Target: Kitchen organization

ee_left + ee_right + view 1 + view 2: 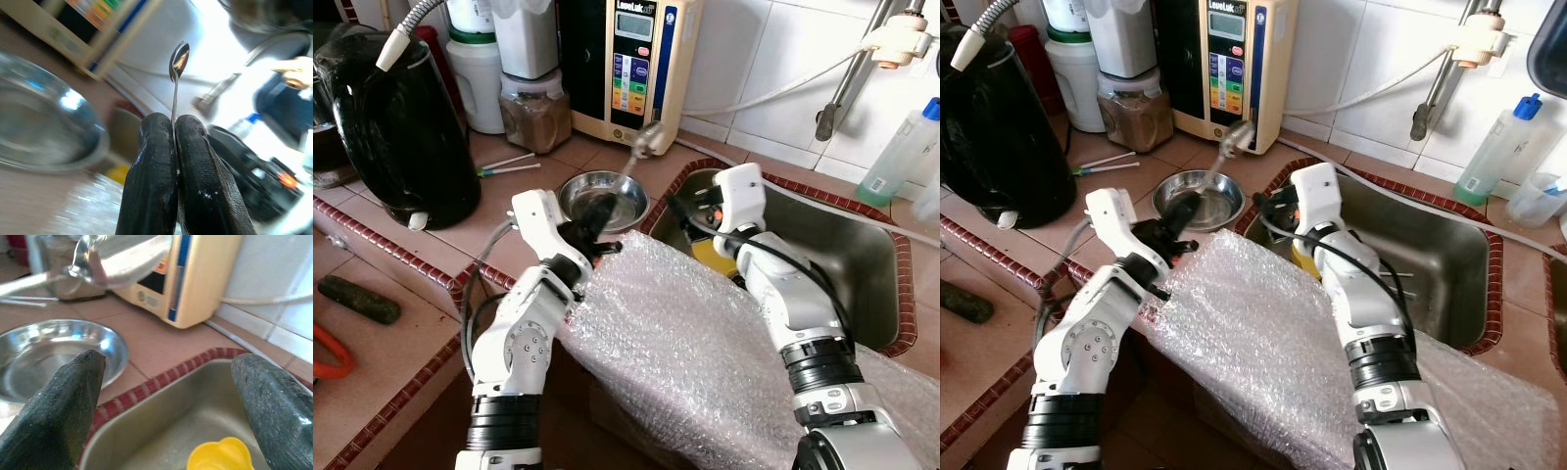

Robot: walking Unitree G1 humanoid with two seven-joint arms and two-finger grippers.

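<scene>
Spoon (pixel 636 157) held above the steel bowl (pixel 604 197), handle low, its bowl end up and tilted toward the water machine (pixel 628 64) behind. Long axis runs diagonally up and away from the robot. Left arm bent at the elbow, forearm raised over the counter, left gripper (pixel 598 216) at the bowl's near rim. Fingers (pixel 161 176) pressed together on the spoon handle, no gap between them. Right arm reaches forward beside the bowl, right gripper (pixel 166 396) over the sink (pixel 862 264) edge, fingers spread wide, holding nothing. Yellow item (pixel 220 458) lies in the sink below it. Bubble wrap (pixel 675 343) draped across the near counter edge, between both arms.
</scene>
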